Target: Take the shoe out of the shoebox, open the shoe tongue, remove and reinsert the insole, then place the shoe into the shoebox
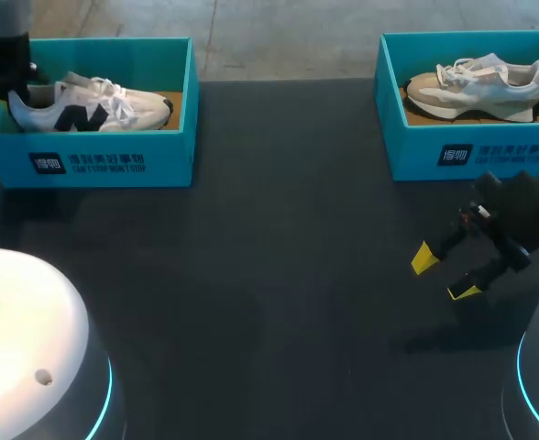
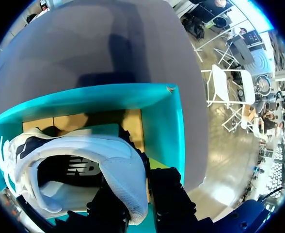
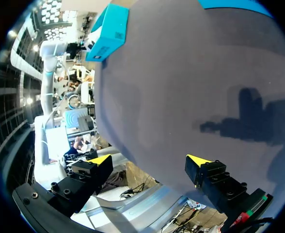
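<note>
At ten o'clock, our left gripper (image 2: 137, 199) pinches the shoe (image 1: 86, 108) by its heel. We should lift straight up, slowly. Our right gripper (image 1: 444, 275) sits wide open.

Left shoebox (image 1: 114, 160) holds shoe (image 1: 86, 105); right shoebox (image 1: 489, 158) holds second shoe (image 1: 476, 87); right tool (image 1: 444, 275) before it.

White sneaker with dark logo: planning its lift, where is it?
White sneaker: head view, inside the left shoebox, far-left corner of table, left gripper on its heel.
</note>
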Available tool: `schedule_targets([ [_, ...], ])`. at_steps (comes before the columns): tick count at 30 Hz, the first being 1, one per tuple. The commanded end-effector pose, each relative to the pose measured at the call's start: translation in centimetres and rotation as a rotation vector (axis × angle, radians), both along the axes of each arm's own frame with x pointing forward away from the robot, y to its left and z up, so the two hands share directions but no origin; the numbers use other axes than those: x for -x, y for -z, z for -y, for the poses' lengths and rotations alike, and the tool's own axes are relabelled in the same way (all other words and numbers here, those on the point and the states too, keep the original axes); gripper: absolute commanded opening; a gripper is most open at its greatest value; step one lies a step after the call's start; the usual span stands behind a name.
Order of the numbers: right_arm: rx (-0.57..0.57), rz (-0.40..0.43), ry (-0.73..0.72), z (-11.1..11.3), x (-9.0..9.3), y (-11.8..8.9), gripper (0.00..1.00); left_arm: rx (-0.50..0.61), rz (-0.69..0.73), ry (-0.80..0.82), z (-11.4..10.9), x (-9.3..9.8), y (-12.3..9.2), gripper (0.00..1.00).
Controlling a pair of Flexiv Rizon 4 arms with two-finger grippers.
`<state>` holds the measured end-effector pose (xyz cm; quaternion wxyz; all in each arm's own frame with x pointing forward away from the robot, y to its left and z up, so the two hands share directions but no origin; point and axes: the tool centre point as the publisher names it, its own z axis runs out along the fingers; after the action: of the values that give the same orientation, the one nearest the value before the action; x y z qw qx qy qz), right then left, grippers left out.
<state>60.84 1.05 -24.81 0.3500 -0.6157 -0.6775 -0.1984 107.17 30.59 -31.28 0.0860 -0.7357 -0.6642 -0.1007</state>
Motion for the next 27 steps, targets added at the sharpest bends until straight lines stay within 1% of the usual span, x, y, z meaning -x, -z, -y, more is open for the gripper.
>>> schedule_targets([
  [1,0.002,0.000,0.002,0.0,0.1,0.0,1.00,-0.004,-0.011,0.003,-0.1,-0.3,0.3,0.00],
  [6,0.002,0.000,0.002,0.0,0.1,0.0,1.00,-0.008,-0.020,0.016,0.0,0.0,0.8,0.00],
  [22,0.002,0.000,0.002,0.0,0.1,0.0,1.00,-0.023,-0.050,0.017,-0.4,0.0,2.7,0.00],
  [27,0.002,0.000,0.002,0.0,0.1,0.0,1.00,-0.030,-0.054,0.026,-0.4,0.2,2.9,0.00],
])
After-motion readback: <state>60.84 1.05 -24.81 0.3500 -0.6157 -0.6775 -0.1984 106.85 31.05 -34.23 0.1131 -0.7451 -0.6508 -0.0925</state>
